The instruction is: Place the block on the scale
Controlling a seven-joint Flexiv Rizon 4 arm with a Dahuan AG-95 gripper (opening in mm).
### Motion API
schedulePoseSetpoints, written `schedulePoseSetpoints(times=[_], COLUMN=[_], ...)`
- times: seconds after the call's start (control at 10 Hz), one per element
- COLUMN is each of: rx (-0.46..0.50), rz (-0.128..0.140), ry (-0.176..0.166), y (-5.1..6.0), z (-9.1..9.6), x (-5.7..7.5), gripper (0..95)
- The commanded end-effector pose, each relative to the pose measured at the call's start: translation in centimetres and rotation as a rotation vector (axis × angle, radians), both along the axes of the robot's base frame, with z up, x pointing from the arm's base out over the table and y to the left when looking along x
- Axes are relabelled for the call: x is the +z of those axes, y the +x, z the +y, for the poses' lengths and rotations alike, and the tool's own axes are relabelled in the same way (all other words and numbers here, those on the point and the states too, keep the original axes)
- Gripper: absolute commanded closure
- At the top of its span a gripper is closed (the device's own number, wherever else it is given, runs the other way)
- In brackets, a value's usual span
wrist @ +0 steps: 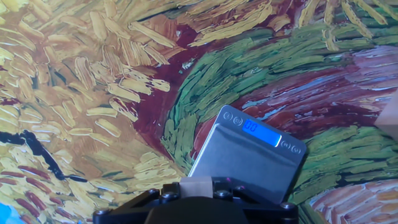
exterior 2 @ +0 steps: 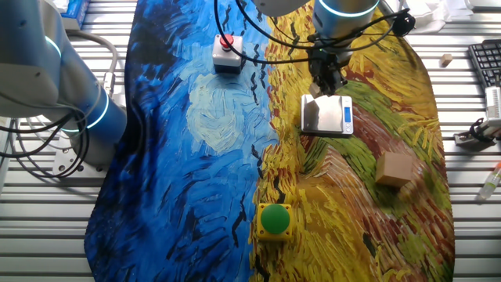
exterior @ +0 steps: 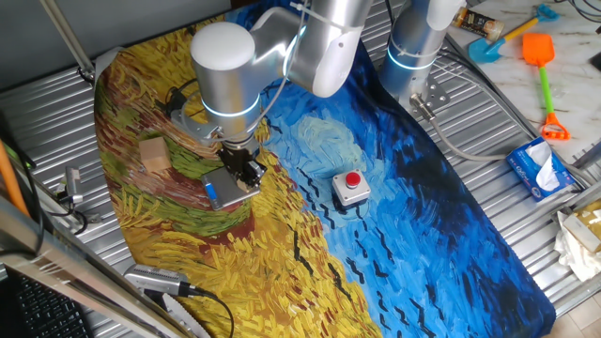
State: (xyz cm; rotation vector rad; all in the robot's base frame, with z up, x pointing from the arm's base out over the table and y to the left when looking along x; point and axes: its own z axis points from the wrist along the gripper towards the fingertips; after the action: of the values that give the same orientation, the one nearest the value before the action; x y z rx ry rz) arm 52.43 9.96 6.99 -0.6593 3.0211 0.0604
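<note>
- Hand [exterior 2: 326,84]: two black fingers closed on the small pale tan wooden cube [wrist: 196,186]. In the hand view the cube sits clamped between the finger bases at the bottom of the frame; only its top face shows.
- Cube is off the bench, hanging over the edge of the scale opposite the blue strip. It does not touch the plate.
- Flat square grey metal-topped pocket scale [exterior 2: 322,114]: lies flat on the painted cloth, in the yellow part. Blue strip with a lit display [wrist: 261,133] runs along one edge; two small round buttons at each end of the strip.
- Larger tan wooden block [exterior 2: 395,169]: on the yellow part of the cloth, near the scale but apart from it, on the side away from the blue half.
- Grey box with a red button [exterior: 350,188]: on the blue part of the cloth, well apart from the scale.
- Yellow box with a green button [exterior 2: 274,220]: at the blue/yellow border of the cloth, well apart from the scale, seen only in the other fixed view.
- Cloth [exterior: 423,235], printed with swirling brush strokes, covers the middle of the ribbed metal bench [exterior: 56,122]; bare metal shows along the bench edges.
</note>
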Motion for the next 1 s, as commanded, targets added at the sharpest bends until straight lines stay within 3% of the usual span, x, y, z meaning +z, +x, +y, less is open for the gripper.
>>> schedulePoseSetpoints(times=[0.1, 1.0], rx=[0.0, -0.012], rz=[-0.001, 0.007], ry=[0.003, 0.006], y=[-0.03, -0.03], z=[-0.02, -0.02], x=[0.02, 0.02], gripper=[95.0, 95.0])
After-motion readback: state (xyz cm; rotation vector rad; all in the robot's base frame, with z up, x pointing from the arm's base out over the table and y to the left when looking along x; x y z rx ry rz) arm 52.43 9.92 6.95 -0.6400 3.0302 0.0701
